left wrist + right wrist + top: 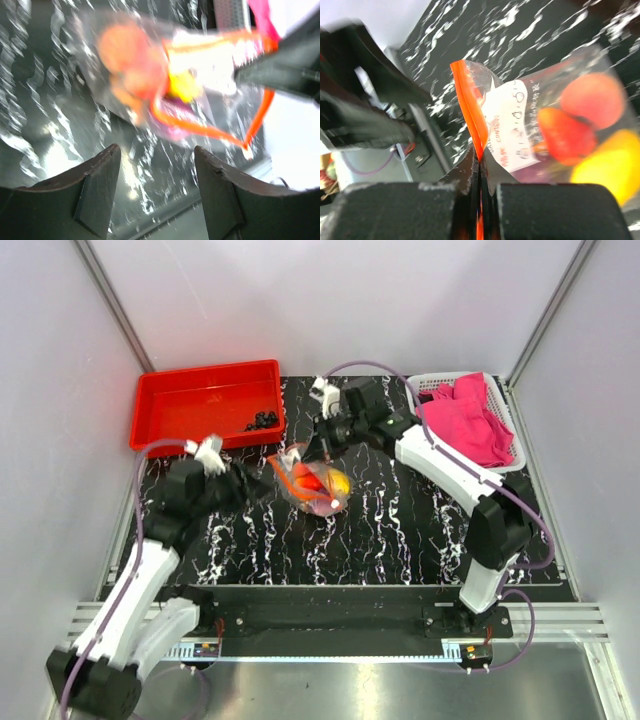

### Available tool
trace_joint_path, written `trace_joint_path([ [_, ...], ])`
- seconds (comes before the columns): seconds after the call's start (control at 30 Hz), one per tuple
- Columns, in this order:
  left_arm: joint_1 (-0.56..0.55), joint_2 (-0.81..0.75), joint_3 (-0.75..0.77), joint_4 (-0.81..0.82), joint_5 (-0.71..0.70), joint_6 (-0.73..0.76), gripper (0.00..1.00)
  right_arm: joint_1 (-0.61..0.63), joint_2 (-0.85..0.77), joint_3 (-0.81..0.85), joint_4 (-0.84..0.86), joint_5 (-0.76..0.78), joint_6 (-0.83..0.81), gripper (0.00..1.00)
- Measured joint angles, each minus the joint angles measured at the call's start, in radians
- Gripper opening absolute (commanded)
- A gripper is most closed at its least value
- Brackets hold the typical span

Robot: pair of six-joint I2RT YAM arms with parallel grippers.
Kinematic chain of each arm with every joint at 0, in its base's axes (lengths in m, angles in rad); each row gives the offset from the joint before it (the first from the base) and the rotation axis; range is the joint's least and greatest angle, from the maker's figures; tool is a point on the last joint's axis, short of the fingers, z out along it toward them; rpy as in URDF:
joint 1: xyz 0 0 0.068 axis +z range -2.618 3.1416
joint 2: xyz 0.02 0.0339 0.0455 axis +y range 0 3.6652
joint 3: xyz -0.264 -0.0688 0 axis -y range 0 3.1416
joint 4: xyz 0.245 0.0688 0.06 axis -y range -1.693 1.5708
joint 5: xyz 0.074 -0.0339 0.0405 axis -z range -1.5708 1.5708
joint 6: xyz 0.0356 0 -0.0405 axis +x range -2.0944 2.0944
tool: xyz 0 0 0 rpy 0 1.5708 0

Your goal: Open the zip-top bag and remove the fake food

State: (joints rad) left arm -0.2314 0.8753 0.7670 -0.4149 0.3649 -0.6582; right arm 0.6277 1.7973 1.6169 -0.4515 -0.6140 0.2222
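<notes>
So the left gripper (pixel 157 155), low in its own view, has jaws spread toward the bag (pixel 312 488) mid-frame, probably going for the free lip. The right gripper (pixel 480 175) pinches the orange zip strip (pixel 470 100), holding the mouth up. The fake food (pixel 590 100) sits inside, too blurry to count.

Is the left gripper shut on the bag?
No, the left gripper is open with nothing between its jaws; the bag lies ahead of it.

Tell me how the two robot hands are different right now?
The right gripper is shut; the left gripper is open. The right gripper pinches the zip-top bag by its orange strip; the left gripper holds nothing. Both are dark and near the bag.
</notes>
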Motion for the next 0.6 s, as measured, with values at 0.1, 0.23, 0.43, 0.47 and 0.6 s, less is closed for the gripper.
trace_joint_path([
  [0.1, -0.062, -0.17, -0.132, 0.001, 0.029, -0.075, 0.64, 0.035, -0.045, -0.047, 0.002, 0.002, 0.039, 0.0],
  [0.23, -0.165, -0.372, -0.283, 0.024, 0.005, -0.201, 0.64, 0.065, -0.095, -0.104, 0.011, 0.003, 0.093, 0.0],
  [0.43, -0.204, -0.439, -0.451, 0.159, -0.053, -0.38, 0.58, 0.065, -0.13, -0.161, 0.044, -0.005, 0.17, 0.0],
  [0.47, -0.207, -0.425, -0.462, 0.179, -0.059, -0.395, 0.57, 0.065, -0.134, -0.171, 0.053, -0.008, 0.183, 0.0],
  [0.6, -0.232, -0.339, -0.456, 0.246, -0.089, -0.439, 0.54, 0.065, -0.149, -0.201, 0.075, -0.008, 0.222, 0.0],
])
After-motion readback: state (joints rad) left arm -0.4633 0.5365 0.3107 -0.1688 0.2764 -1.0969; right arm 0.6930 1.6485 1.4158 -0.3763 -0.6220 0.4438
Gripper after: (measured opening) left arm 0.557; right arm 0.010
